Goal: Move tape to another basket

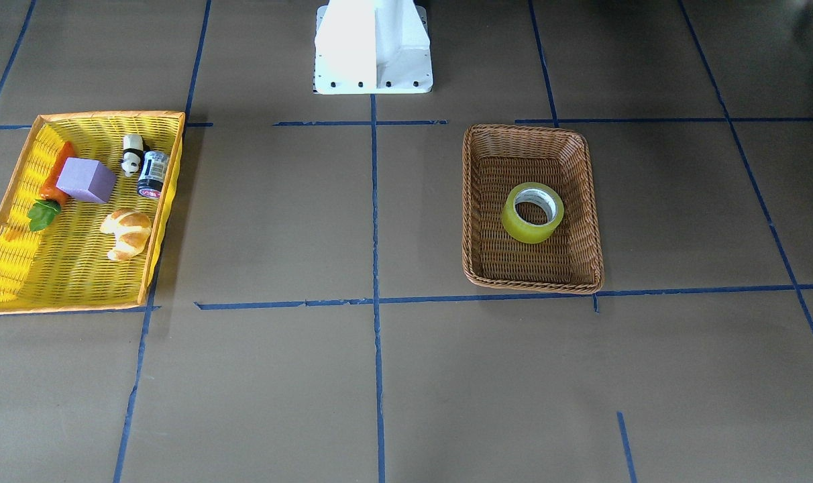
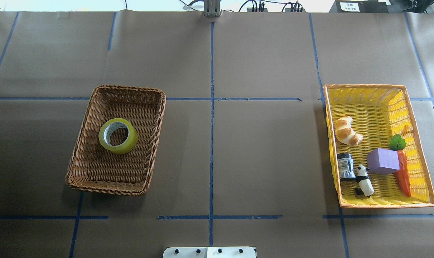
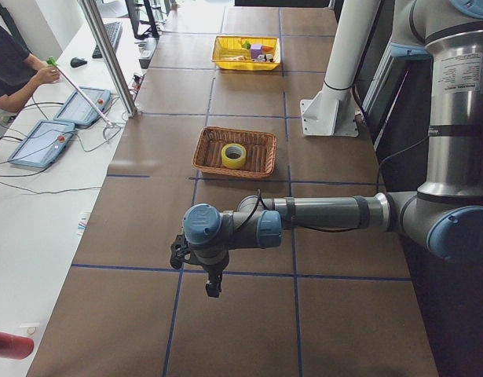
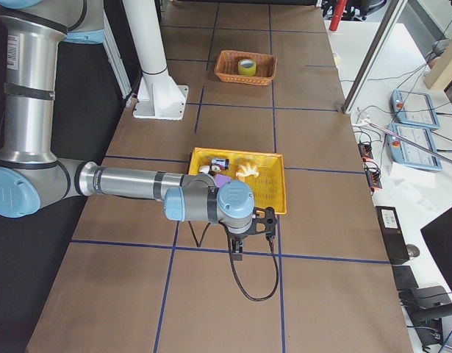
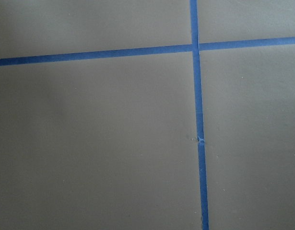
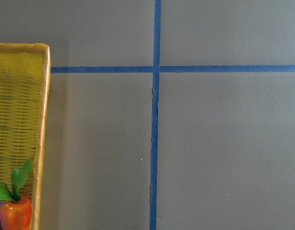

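Left hand (image 3: 213, 286), right hand (image 4: 238, 252): empty, open or closed unclear.

Overhead & front cams face opposite ways, sharing basket (image 2: 109, 168).

The tape (image 2: 126, 147), a wide translucent yellow-green roll with a white-grey core, lies flat with its hole facing up, about mid-floor in the basket (image 2: 129, 88). The basket, rectangular brown wicker with rounded corners and a braided rim, sits on the tabletop's left half.
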